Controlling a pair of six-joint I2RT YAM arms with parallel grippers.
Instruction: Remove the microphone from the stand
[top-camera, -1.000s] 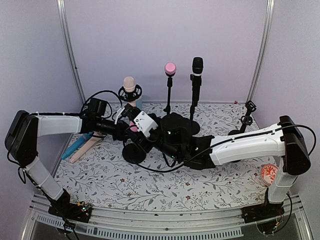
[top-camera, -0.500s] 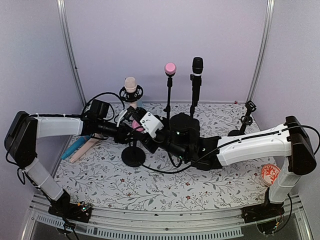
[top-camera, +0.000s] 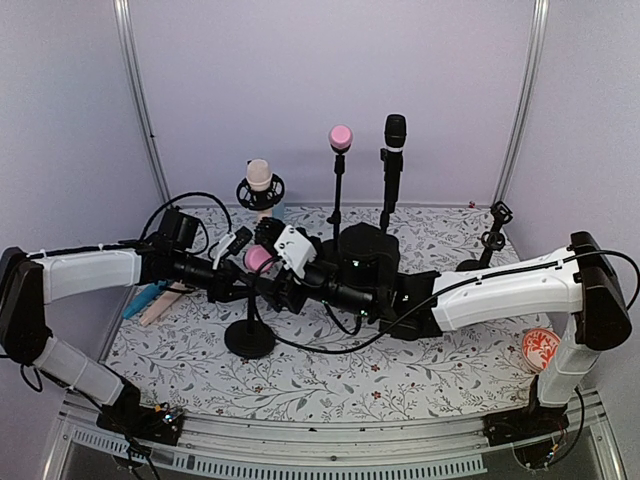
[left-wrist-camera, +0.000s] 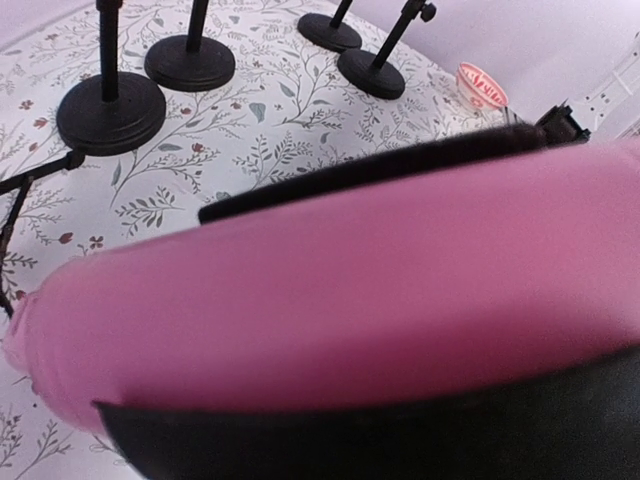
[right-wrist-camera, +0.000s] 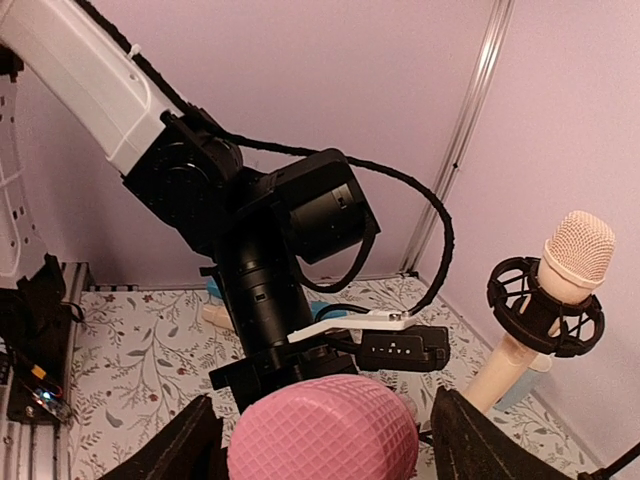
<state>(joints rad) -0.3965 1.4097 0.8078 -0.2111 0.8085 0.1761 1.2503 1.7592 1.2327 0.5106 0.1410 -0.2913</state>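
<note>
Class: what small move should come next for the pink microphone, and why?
Probably close the right gripper on the pink microphone. Its fingers stand apart on either side of the head, seemingly not gripping yet, and a firm hold is needed to pull it off the stand.

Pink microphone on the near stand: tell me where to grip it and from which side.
Grip the pink microphone on its barrel just behind the mesh head, coming from the left, jaws across it: the rounded head points right and would likely slip.
</note>
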